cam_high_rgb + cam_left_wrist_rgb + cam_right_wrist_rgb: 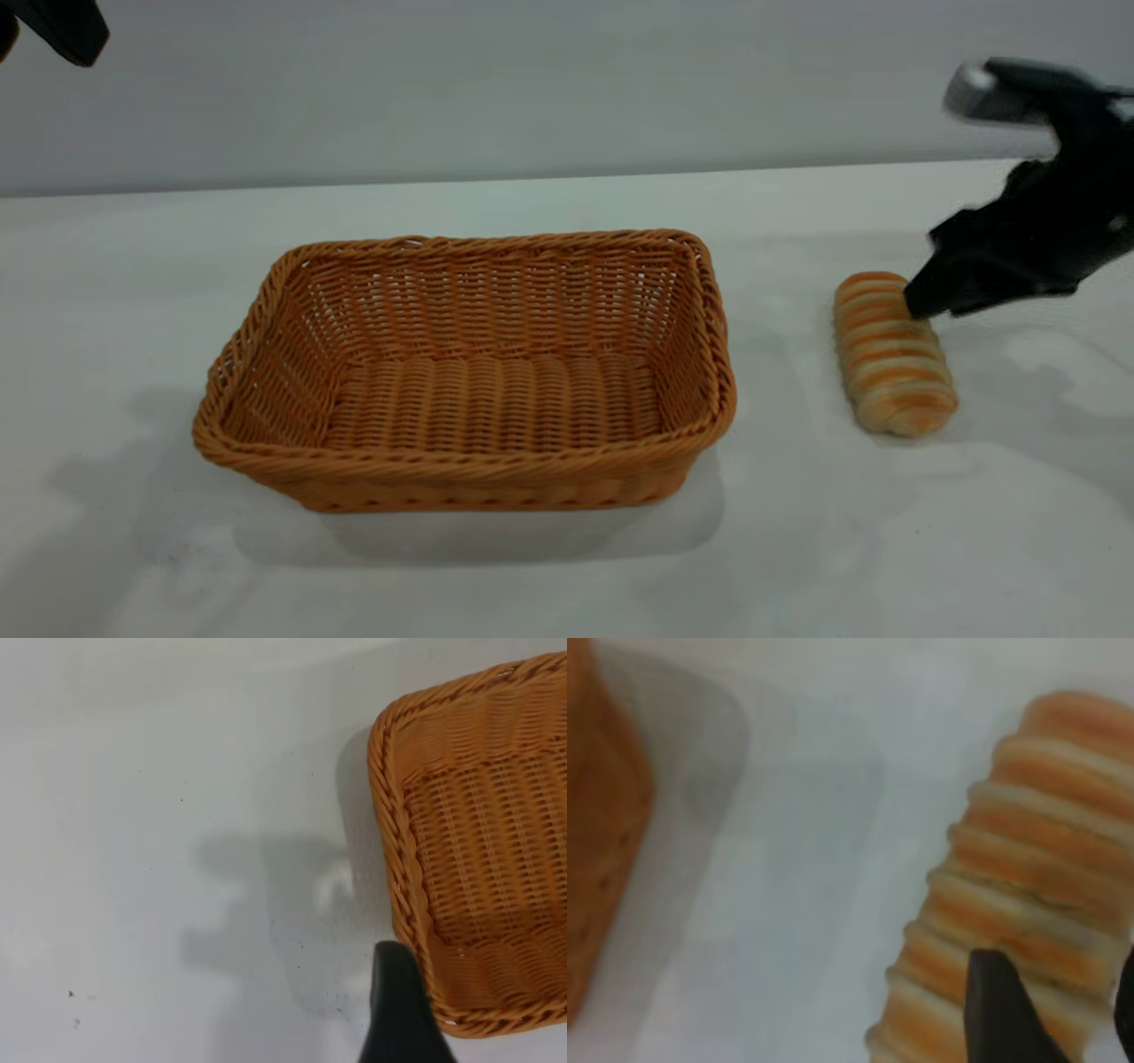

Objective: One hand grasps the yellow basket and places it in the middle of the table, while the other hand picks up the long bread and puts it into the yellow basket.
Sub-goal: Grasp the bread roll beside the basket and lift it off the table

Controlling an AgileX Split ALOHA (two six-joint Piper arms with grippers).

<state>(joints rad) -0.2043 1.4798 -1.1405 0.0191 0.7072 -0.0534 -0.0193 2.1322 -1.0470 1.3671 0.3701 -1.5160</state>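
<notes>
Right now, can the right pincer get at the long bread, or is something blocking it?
Probably yes. The right pincer is already at the far end of the long bread, which lies alone on the table, clear of the yellow basket.

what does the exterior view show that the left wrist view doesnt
Only the exterior view shows the long bread lying on the table to the right of the yellow basket, apart from it, with the right gripper at the bread's far end. It also shows the whole basket, empty, and the left gripper raised at the upper left corner.

Only the left wrist view shows one left finger close up beside the basket's rim, and tiny dark specks on the tabletop.

Both show the basket and the white table.
</notes>
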